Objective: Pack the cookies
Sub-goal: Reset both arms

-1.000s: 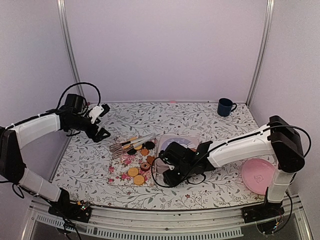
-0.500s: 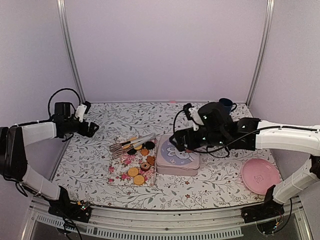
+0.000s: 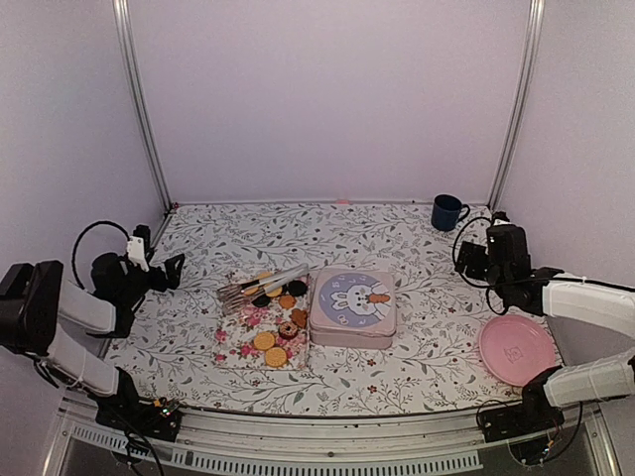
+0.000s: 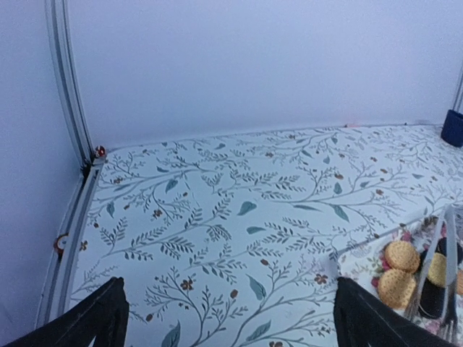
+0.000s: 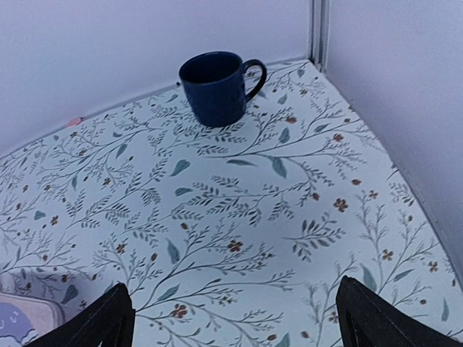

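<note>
1. Floral table [image 3: 427,248] first: the left gripper [image 3: 167,270] has pulled back far left of the tin [image 3: 352,307], jaws apart and empty.
2. The cookies [image 3: 276,337] lie on a napkin [image 3: 238,342] touching the tin's left side, outside its shut lid.
3. The right gripper [image 3: 468,260] has left the tin and retreated well right of it, jaws apart, so packing looks unfinished.

No lettering or number is readable; the tin lid [image 3: 352,300] shows a rabbit and a carrot.
</note>
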`<control>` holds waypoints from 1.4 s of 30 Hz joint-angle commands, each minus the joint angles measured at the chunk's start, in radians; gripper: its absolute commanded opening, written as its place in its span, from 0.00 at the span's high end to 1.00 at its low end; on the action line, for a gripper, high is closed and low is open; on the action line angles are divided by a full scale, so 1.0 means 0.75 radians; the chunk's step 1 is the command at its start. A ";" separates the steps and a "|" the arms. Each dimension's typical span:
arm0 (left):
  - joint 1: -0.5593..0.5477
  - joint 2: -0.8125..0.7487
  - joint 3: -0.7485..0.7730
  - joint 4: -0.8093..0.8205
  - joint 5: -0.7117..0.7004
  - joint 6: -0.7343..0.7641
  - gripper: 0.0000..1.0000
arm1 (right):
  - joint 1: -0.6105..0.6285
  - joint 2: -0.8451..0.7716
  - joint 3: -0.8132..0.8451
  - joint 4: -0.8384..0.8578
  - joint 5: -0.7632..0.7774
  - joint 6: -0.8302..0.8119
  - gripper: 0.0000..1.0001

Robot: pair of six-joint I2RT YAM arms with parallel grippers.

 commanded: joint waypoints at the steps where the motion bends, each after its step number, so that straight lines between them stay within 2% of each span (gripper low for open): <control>1: -0.023 0.098 0.002 0.393 -0.075 -0.019 0.01 | -0.042 -0.046 -0.161 0.476 0.196 -0.259 0.01; 2: -0.034 0.133 -0.009 0.457 -0.101 -0.017 0.00 | -0.056 -0.027 -0.184 0.550 0.216 -0.329 0.01; 4: -0.093 0.164 -0.014 0.428 -0.168 0.040 0.01 | -0.095 0.026 -0.202 0.652 0.227 -0.421 0.01; 5: -0.106 0.196 -0.030 0.543 -0.192 0.047 0.01 | -0.112 0.048 -0.225 0.721 0.231 -0.453 0.01; 6: -0.109 0.187 -0.021 0.498 -0.208 0.042 0.01 | -0.129 0.061 -0.257 0.856 0.211 -0.481 0.01; 7: -0.113 0.170 0.004 0.405 -0.225 0.041 0.01 | -0.154 0.067 -0.299 0.961 0.165 -0.524 0.01; 9: -0.117 0.198 -0.008 0.489 -0.238 0.042 0.00 | -0.215 0.082 -0.391 1.180 0.047 -0.573 0.01; 11: -0.122 0.183 0.003 0.429 -0.249 0.042 0.01 | -0.298 0.159 -0.451 1.358 -0.039 -0.601 0.01; 17: -0.125 0.184 -0.023 0.486 -0.218 0.059 0.01 | -0.441 0.377 -0.498 1.661 -0.250 -0.649 0.01; 21: -0.124 0.188 -0.161 0.763 -0.146 0.085 0.01 | -0.516 0.504 -0.585 1.949 -0.358 -0.601 0.01; 24: -0.125 0.219 -0.274 0.999 -0.125 0.093 0.01 | -0.540 0.481 -0.515 1.768 -0.424 -0.575 0.01; 26: -0.126 0.236 -0.284 1.039 -0.106 0.102 0.01 | -0.541 0.485 -0.491 1.726 -0.446 -0.590 0.01; 31: -0.146 0.195 -0.143 0.724 -0.233 0.092 0.01 | -0.542 0.483 -0.497 1.737 -0.447 -0.586 0.01; 34: -0.146 0.185 -0.019 0.484 -0.235 0.084 0.01 | -0.541 0.483 -0.496 1.741 -0.447 -0.586 0.01; 42: -0.143 0.183 -0.058 0.557 -0.210 0.089 0.01 | -0.541 0.483 -0.497 1.741 -0.447 -0.586 0.01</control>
